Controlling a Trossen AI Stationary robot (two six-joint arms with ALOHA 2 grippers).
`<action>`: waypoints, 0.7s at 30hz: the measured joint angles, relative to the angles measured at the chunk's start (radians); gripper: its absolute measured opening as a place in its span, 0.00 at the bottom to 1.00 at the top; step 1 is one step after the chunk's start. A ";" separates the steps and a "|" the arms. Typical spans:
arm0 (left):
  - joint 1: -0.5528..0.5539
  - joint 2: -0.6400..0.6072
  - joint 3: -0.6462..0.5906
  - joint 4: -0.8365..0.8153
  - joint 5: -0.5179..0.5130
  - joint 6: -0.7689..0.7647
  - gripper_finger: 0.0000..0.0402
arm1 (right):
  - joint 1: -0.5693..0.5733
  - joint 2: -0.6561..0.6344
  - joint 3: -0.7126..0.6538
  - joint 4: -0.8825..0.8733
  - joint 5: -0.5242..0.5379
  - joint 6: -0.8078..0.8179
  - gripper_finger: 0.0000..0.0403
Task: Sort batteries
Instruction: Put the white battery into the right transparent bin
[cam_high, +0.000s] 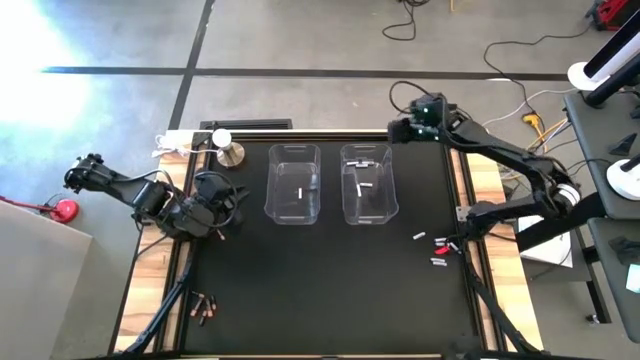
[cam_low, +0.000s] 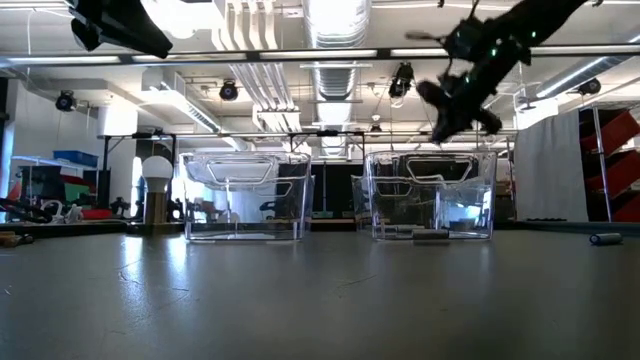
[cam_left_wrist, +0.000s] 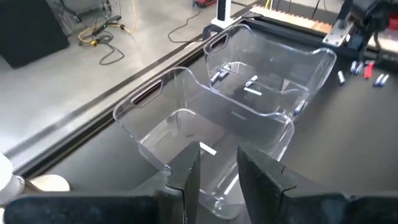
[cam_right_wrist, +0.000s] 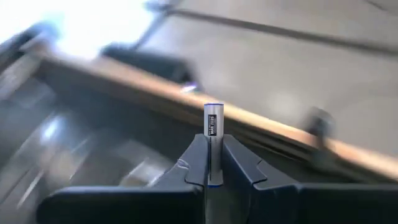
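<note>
Two clear plastic bins stand mid-table: the left bin (cam_high: 293, 183) holds one white battery (cam_high: 299, 190), the right bin (cam_high: 367, 183) a few white ones (cam_high: 365, 186). Loose batteries lie on the mat at the right (cam_high: 437, 262), and copper-reddish ones near the front left (cam_high: 204, 306). My right gripper (cam_high: 396, 129) is raised over the right bin's far right corner, shut on a silver battery (cam_right_wrist: 213, 124). My left gripper (cam_left_wrist: 217, 168) hovers left of the left bin, open, with nothing between its fingers. My right gripper pinches the silver battery between its two fingertips (cam_right_wrist: 198, 163). The battery lies along the fingers. Its blue-banded end (cam_right_wrist: 213, 109) sticks out past the tips, and the rest runs back between them. It is lifted clear of the table and bins, with the gripper slanting downward.
A small stand with a white round top (cam_high: 227, 148) sits at the far left corner of the mat. A small red bit (cam_high: 441, 243) lies among the right-hand batteries. Bare black mat (cam_high: 320, 290) stretches in front of the bins. Wooden strips edge the table (cam_high: 150, 270).
</note>
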 joint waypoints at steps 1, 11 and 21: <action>0.000 0.000 0.000 0.000 -0.001 0.015 0.22 | 0.031 -0.006 0.021 -0.026 -0.039 -0.065 0.05; 0.000 -0.001 0.000 0.001 -0.011 0.073 0.22 | 0.339 0.108 0.140 -0.255 -0.085 -0.456 0.05; 0.000 0.002 0.019 0.015 -0.011 0.064 0.22 | 0.379 0.455 0.310 -0.357 -0.086 -0.673 0.05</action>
